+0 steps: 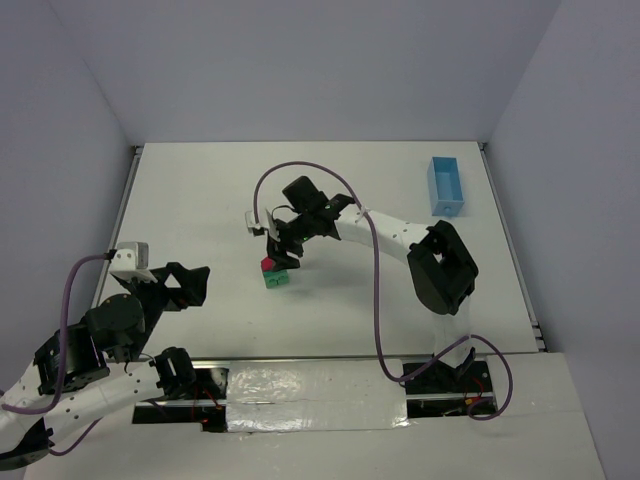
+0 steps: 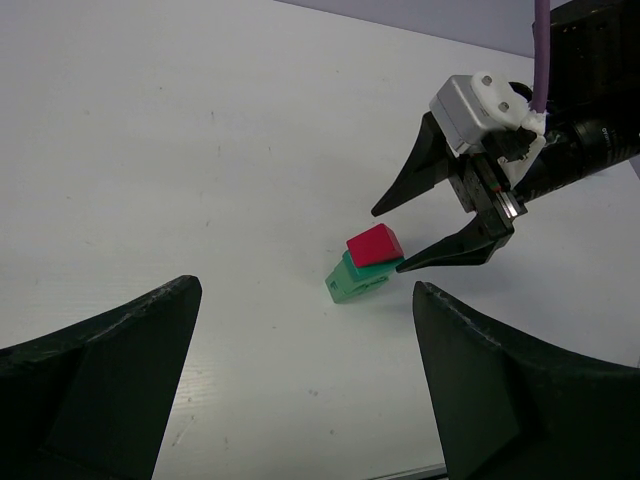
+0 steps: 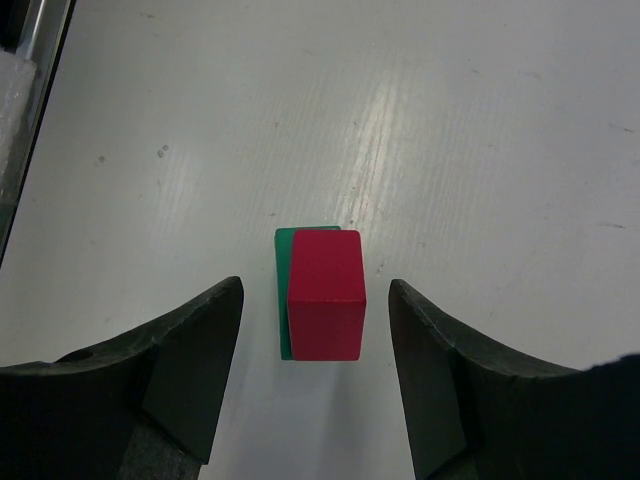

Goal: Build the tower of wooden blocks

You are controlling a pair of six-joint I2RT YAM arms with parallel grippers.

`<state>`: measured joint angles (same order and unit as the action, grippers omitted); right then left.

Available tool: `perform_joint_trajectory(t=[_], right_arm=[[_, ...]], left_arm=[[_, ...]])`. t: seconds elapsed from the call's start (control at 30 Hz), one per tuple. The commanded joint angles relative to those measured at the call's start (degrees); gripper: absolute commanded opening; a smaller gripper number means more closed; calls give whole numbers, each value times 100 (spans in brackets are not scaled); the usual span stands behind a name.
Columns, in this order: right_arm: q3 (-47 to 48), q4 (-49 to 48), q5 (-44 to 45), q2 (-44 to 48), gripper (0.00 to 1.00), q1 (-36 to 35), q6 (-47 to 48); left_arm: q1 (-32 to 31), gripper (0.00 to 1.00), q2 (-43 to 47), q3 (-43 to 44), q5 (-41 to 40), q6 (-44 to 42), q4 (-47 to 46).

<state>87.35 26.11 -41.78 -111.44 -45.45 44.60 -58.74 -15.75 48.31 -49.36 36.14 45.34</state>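
green and red, from above: wood block tower (image 1: 274, 273) mid-way across the table (image 1: 200, 190), red roof piece (image 1: 267, 264) atop green blocks (image 1: 279, 282), right gripper (image 1: 283, 252) hanging right over it; left gripper (image 1: 190, 285) well apart at near left; light blue box (image 1: 446, 186) at far right. from the left wrist: left fingers (image 2: 100, 380) spread wide, holding nothing; red roof piece sitting askew. from the right wrist: right fingers (image 3: 180, 370) wide, flanking the tower, a gap on each side.

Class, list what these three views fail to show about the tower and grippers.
- Right wrist view: the red block covers the green blocks; their number is hidden.
- Top view: the right gripper overlaps them; details too small.
- Left wrist view: the bottom edge crops the left gripper.
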Motion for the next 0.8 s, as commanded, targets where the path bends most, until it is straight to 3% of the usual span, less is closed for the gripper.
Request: perform_joint_trajectory(t=[0.0, 0.23, 0.57, 0.77], right_arm=[[-34, -185, 12, 96, 67, -69, 5], [-34, -141, -67, 61, 66, -95, 58], [-139, -238, 64, 78, 54, -122, 22], [-210, -299, 65, 148, 53, -122, 14]], left_arm=[[12, 99, 10, -50, 6, -107, -236], [12, 100, 37, -41, -3, -107, -228], [12, 99, 63, -50, 6, -107, -228], [20, 99, 72, -50, 6, -107, -236]])
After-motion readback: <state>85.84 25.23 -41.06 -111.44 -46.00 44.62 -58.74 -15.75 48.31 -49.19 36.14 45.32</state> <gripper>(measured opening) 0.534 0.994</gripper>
